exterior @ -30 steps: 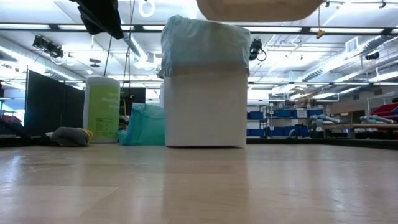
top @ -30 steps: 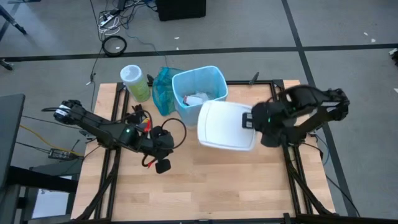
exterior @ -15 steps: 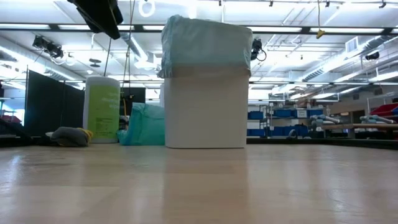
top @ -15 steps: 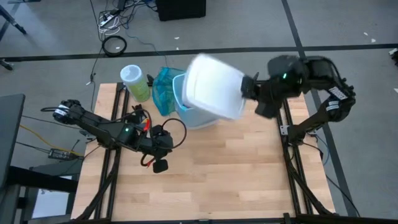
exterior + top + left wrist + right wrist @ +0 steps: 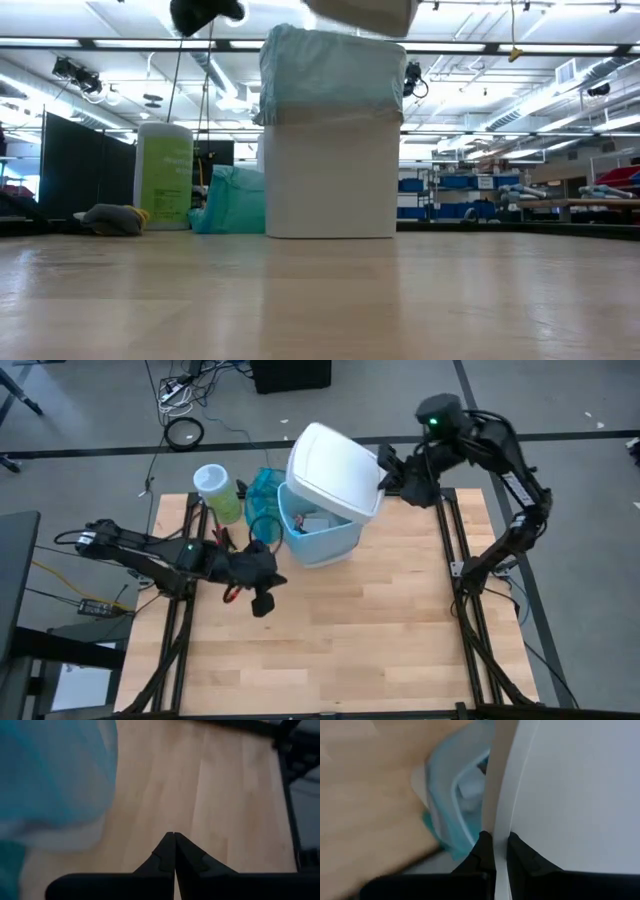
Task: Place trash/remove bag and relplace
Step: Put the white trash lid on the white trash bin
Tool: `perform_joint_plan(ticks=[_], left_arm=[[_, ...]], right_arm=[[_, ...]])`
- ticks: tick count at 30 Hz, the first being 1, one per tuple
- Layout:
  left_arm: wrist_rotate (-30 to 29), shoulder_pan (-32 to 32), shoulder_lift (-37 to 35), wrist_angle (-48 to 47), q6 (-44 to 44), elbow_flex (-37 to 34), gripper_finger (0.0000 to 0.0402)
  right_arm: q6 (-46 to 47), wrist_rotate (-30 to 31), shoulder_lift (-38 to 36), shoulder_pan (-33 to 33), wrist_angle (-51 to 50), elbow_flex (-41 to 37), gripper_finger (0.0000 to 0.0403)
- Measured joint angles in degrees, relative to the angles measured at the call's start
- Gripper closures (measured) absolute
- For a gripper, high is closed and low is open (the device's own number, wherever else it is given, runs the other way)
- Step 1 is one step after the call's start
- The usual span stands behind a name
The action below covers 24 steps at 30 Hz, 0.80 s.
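A white bin (image 5: 335,545) lined with the light blue bag (image 5: 300,530) stands at the table's far middle, with white scraps of trash (image 5: 315,520) inside it. The low view shows the bag's rim folded over the bin (image 5: 330,70). My right gripper (image 5: 388,472) is shut on a white rectangular bin lid, which is tilted above the bin. The lid's underside shows at the top of the low view (image 5: 365,10). My left gripper (image 5: 262,603) is shut and hovers left of the bin; its shut fingers (image 5: 174,837) point over bare wood beside the bag (image 5: 55,770). My right gripper pinches the lid's thin wall (image 5: 500,820) at its right-hand edge, one finger on each side of the wall. The fingers come at it slanting down, from the table's right. The lid is lifted clear and tilted over the bin's open top.
A darker teal-green bag (image 5: 262,500) and a green wipes canister (image 5: 215,490) stand left of the bin at the far edge. Black frame rails (image 5: 445,530) run along both table sides. Bare wood (image 5: 350,640) spreads toward the near edge.
My right gripper has lifted the white lid from beside the bin, carried it up and toward the far edge, and tipped it above the bin's opening. My left gripper has shifted a little toward the bin and stayed shut.
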Motion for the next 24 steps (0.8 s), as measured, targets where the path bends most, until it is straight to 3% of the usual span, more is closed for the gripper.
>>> perform_joint_plan(ticks=[8, 18, 24], left_arm=[[2.05, 4.46, -2.15, 2.69, 2.05, 0.02, 0.0394], [2.56, 5.64, -4.04, -0.03, 2.10, 0.04, 0.0394], [1.11, 8.03, -5.29, -6.91, 3.83, 0.11, 0.0394]], right_arm=[[-11.74, -2.95, 4.29, -3.39, 0.22, 0.03, 0.0386], [-25.52, 9.27, 5.48, -4.76, -0.46, -0.05, 0.0386], [-26.73, 10.38, 4.18, -4.98, 0.28, -0.02, 0.0386]])
